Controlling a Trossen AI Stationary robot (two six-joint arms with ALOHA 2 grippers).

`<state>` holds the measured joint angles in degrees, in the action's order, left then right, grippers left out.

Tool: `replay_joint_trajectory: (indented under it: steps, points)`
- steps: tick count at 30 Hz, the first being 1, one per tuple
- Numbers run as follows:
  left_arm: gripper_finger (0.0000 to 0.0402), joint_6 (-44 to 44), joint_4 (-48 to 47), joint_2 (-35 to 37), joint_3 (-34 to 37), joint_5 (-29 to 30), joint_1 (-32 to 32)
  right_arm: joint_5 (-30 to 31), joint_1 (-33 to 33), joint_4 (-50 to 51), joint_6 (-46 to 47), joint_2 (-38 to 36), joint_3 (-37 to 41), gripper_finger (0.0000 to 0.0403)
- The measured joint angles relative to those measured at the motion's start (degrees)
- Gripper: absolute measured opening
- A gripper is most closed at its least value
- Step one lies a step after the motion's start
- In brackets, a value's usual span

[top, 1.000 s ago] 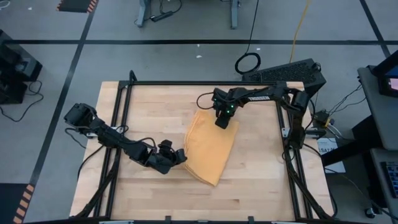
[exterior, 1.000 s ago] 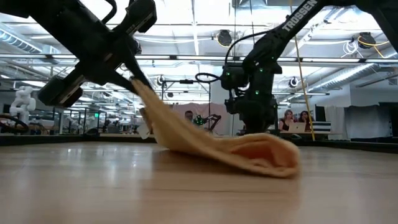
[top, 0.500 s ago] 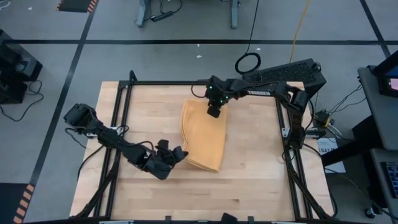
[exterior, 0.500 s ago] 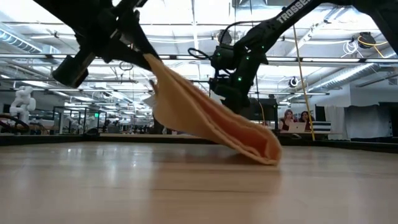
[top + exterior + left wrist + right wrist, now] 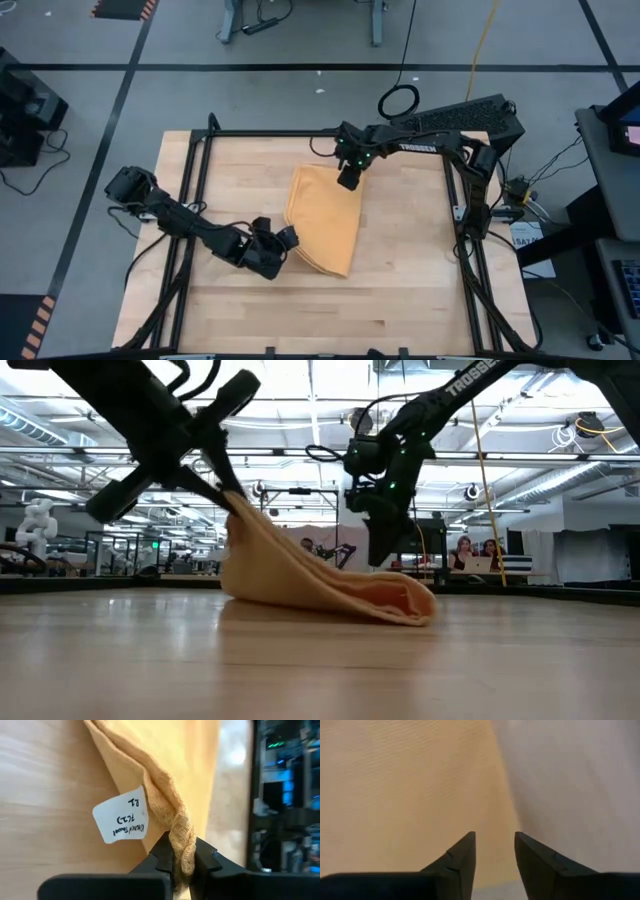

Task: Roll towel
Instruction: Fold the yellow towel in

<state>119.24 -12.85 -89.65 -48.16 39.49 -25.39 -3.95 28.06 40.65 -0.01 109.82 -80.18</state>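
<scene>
High view, towel (image 5: 325,215): mustard-yellow cloth lying folded on the wooden table (image 5: 410,290), between the two grippers
High view, left gripper (image 5: 287,237): raised above the table at the towel's near left edge, touching the cloth
High view, right gripper (image 5: 348,183): above the towel's far corner, pointing down at it

Low view, towel (image 5: 330,585): one edge lifted off the table into a peak, the remainder draped down to a rounded fold resting on the wood
Low view, left gripper (image 5: 228,500): pinching the raised peak of cloth
Low view, right gripper (image 5: 383,550): hanging just above the low folded part, fingers apart from the cloth

Left wrist view, left gripper (image 5: 182,862): jaws narrowed tight on a bunched corner of the towel (image 5: 165,770), cloth squeezed between the two dark fingers
Left wrist view, white tag (image 5: 121,820): small label with handwriting, just beside the gripped corner

Right wrist view, right gripper (image 5: 495,857): jaws parted with a clear gap, nothing between them
Right wrist view, towel (image 5: 405,785): fills the space ahead of one finger, its edge running just beyond the gap
</scene>
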Motion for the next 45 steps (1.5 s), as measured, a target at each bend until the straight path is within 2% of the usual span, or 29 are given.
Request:
replay_joint_trajectory:
  steps: [5,11,21,25,28,30,34,40,43,45]
  points:
    - [0.0058,-1.3,-1.9,0.0,0.0,-5.0,-0.1,-9.6,-1.1,5.2,4.9,-1.6,0.0,0.0144]
    - [0.0117,-1.5,-1.5,0.0,0.0,-11.7,-0.7,-9.5,-4.0,2.6,8.5,-0.5,0.7,0.0137]
    - [0.0222,-3.1,-0.9,0.6,0.0,-34.8,-5.9,-9.1,-4.7,-3.8,8.6,0.1,6.4,0.0113]
    - [0.0232,-5.5,4.1,3.7,0.0,-36.1,-7.9,-9.7,-4.9,-2.8,9.1,-0.2,8.1,0.0111]
    - [0.0232,-14.6,11.9,7.5,0.0,-31.0,-8.2,-9.7,-5.5,-1.9,9.3,-3.3,8.2,0.0111]
    - [0.0232,-20.6,13.6,10.2,0.0,-28.6,-6.9,-9.8,-6.1,-2.2,10.0,-6.3,8.1,0.0111]
    - [0.0232,-29.5,7.3,14.4,0.0,-27.8,-1.1,-11.0,-7.7,-2.4,14.0,-12.0,8.1,0.0111]
    - [0.0232,-54.4,0.0,16.2,0.0,-35.5,11.8,-11.2,-12.8,-1.7,26.3,-16.7,8.1,0.0111]
    - [0.0232,-66.5,-0.9,14.9,0.0,-43.2,17.3,-10.5,-17.2,-2.8,34.0,-16.9,8.1,0.0111]
    - [0.0232,-72.9,-3.7,13.5,0.0,-48.0,19.7,-7.6,-20.9,-4.0,38.4,-16.3,8.1,0.0111]
